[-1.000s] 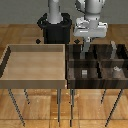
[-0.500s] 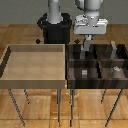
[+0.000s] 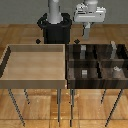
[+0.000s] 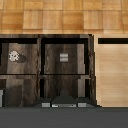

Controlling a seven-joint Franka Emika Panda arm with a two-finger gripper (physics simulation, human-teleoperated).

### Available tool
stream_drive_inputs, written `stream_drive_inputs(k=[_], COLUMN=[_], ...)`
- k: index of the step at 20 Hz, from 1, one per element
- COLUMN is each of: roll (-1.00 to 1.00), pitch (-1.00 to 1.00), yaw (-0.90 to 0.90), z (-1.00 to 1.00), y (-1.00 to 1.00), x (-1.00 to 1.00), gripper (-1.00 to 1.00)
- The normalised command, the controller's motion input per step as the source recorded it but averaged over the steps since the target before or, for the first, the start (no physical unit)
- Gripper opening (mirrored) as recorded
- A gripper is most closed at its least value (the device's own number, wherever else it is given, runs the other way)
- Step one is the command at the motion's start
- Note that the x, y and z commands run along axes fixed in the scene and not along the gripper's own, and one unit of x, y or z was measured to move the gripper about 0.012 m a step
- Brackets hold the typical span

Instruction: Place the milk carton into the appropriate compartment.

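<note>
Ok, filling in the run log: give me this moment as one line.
milk carton upright in compartment | gripper above it, apart | jaws unclear

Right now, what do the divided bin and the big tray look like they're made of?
Divided bin: dark brown wood look with visible grain stripes on the walls, matte. Large tray: light tan wood look, faintly streaked, matte. Both are simulator renders, so this is texture only; the real material is open.
</note>
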Motion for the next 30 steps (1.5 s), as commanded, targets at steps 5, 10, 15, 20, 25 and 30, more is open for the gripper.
stream_drive_inputs(k=[5,10,15,20,25,30], roll=[0.00,0.00,0.00,0.00,0.00,0.00], pitch=[0.00,0.00,0.00,0.00,0.00,0.00], yaw=[0.00,0.00,0.00,0.00,0.00,0.00], z=[-0.30,-1.00,-1.00,-1.00,-0.40,0.00], y=[0.00,0.00,0.00,0.00,0.00,0.00], x=[-0.60,0.00,0.00,0.00,0.00,0.00], gripper=[-1.00,-1.00,-1.00,-1.00,1.00,1.00])
